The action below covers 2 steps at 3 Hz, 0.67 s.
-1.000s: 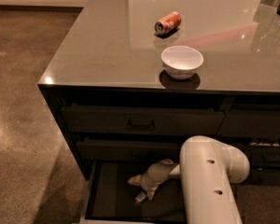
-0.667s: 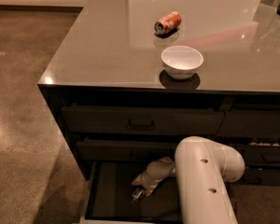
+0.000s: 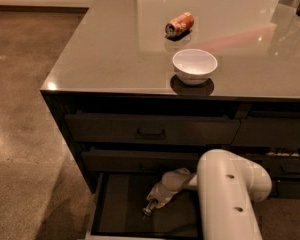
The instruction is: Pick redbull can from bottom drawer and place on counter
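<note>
The bottom drawer (image 3: 115, 219) is pulled open under the cabinet, showing its dark floor. My gripper (image 3: 157, 198), on the white arm (image 3: 230, 194), reaches down into the drawer from the right. It is shut on the redbull can (image 3: 149, 209), whose silver end sticks out below the gripper and tilts down to the left, close over the drawer floor. Most of the can is hidden by the gripper. The counter (image 3: 115, 49) is glossy grey-brown and lies above the drawers.
An orange-red can (image 3: 179, 24) lies on its side at the counter's back. A white bowl (image 3: 194, 65) stands near the counter's front edge. Two shut handled drawers (image 3: 150, 130) are above the open one. Speckled floor (image 3: 25, 109) lies to the left.
The gripper's fingers were spread in the drawer a second ago; now they are closed around the can. The arm has shifted slightly right.
</note>
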### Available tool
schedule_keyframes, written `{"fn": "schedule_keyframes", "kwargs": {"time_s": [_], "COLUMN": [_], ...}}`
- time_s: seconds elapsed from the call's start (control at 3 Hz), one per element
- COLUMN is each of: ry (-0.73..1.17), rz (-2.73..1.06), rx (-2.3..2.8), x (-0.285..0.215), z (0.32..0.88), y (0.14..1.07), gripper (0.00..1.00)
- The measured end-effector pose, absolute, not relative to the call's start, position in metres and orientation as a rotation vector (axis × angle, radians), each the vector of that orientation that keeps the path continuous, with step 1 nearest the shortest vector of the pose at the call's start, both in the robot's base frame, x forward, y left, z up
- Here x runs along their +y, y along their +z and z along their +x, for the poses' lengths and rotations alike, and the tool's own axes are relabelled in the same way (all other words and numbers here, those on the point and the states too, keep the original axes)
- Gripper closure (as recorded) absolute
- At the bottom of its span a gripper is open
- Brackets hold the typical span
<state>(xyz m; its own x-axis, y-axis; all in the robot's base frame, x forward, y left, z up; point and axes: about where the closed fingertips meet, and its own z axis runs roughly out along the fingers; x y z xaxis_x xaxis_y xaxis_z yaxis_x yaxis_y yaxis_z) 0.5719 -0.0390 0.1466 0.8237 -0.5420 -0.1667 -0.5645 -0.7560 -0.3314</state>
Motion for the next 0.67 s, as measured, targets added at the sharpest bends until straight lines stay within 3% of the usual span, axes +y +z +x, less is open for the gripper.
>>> {"fn": "schedule_keyframes", "kwargs": {"time_s": [0.33, 0.67], "ry": [0.202, 0.326], "rz": [-2.467, -2.208], "rx": [0.905, 0.924], "x": [-0.041, -0.044], "z": [0.565, 0.557], "y": [0.160, 0.207], "gripper": [1.00, 1.00]}}
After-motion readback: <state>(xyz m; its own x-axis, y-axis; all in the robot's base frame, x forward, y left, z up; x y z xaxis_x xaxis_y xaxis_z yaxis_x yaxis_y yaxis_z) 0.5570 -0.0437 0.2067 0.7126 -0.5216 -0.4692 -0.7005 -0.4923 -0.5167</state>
